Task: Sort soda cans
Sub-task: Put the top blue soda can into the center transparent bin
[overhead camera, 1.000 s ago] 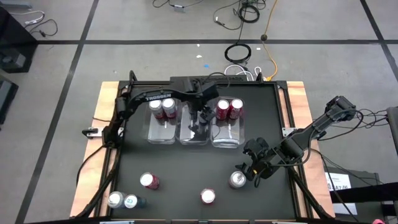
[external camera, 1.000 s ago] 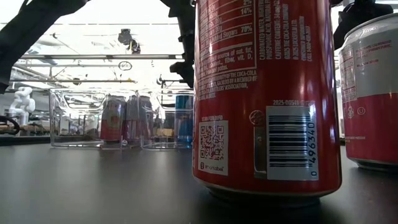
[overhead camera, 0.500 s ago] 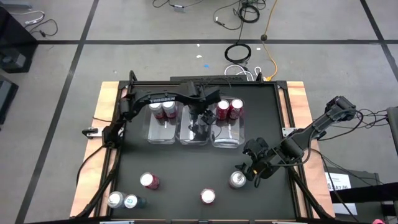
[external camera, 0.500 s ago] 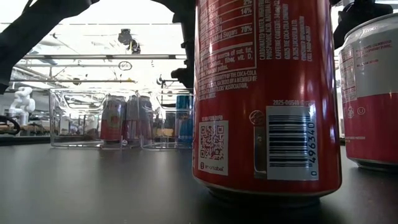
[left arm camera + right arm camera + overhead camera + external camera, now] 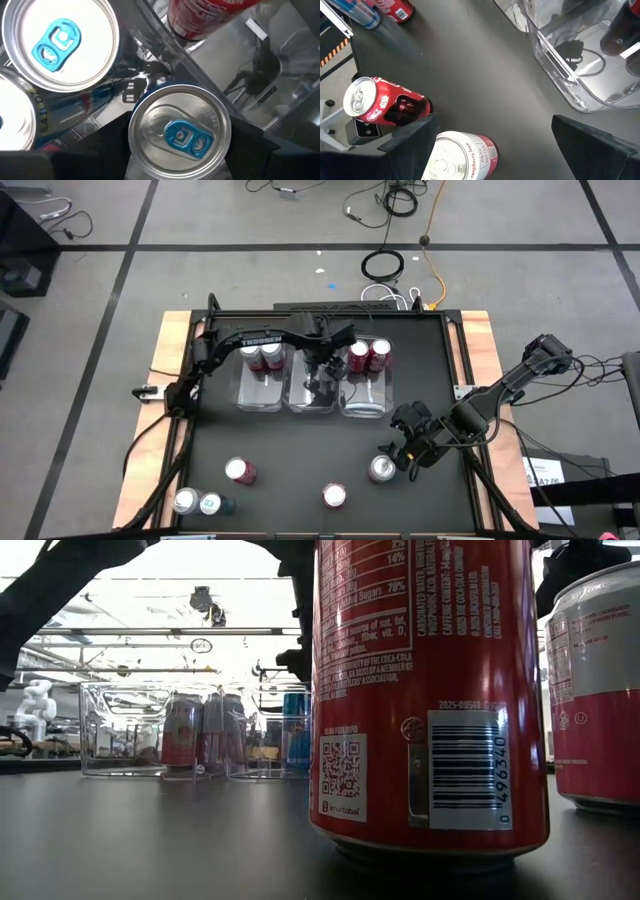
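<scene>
Three clear bins stand side by side at the far middle: left bin (image 5: 258, 392), middle bin (image 5: 300, 395), right bin (image 5: 368, 395). Two white-and-pinkish-red cans (image 5: 261, 354) stand in the left bin and two (image 5: 368, 356) red ones in the right. My left gripper (image 5: 320, 375) reaches down into the middle bin, shut on a silver-blue can (image 5: 180, 132) beside two other blue-tabbed cans (image 5: 60, 40). My right gripper (image 5: 400, 455) hangs open near the table's right side, over a pinkish-red can (image 5: 462, 155) that stands near one finger, untouched. My left gripper pinches the silver-blue can by its side wall just under the top rim (image 5: 137, 150), one finger on each side. The fingers come from above, pointing steeply down. The can stays upright inside the middle bin (image 5: 296, 730); whether its base rests on the bin's floor I cannot tell.
Loose cans stand on the near part of the black table: a red one (image 5: 240, 471), a red one (image 5: 334, 496) right in front of the low camera (image 5: 430, 690), and two silver-topped ones (image 5: 197, 503) at the near left corner. Open table lies between them and the bins.
My left gripper has sunk a little deeper into the middle bin with the silver-blue can, which stays upright; it has barely moved over the last half second.
</scene>
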### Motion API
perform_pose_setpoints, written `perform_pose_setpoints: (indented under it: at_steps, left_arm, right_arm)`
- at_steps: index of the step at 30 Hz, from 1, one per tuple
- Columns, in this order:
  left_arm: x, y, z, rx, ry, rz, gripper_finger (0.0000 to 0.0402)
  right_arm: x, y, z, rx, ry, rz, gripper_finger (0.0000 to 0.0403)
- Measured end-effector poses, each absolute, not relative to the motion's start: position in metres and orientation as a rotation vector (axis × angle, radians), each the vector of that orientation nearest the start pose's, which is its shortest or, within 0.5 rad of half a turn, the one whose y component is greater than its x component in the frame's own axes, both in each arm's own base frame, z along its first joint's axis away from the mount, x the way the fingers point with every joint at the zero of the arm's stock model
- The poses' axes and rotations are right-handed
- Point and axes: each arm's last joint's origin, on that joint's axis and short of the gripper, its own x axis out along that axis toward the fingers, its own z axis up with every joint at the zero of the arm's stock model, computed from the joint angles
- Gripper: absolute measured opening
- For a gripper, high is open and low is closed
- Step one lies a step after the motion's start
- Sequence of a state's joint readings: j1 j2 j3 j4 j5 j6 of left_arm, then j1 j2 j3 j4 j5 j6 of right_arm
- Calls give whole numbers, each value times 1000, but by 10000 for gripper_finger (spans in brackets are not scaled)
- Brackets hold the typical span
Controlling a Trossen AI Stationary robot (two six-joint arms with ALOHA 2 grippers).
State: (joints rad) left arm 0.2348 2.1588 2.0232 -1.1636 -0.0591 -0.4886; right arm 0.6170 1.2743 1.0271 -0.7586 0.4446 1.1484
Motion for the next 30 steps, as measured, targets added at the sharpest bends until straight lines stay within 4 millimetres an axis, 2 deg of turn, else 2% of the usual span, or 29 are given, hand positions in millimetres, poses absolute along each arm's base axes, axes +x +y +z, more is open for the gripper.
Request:
perform_pose_setpoints:
  at_steps: [12, 22, 30]
  left_arm:
    - [431, 105, 256, -591, 1195, 615, 269]
    - [431, 104, 255, -629, 1207, 575, 332]
    - [426, 99, 256, -706, 1295, 493, 336]
  right_arm:
    - [207, 132, 275, 565, 818, -339, 382]
    - [207, 132, 275, 566, 818, -340, 382]
    - [207, 132, 275, 556, 819, -335, 382]
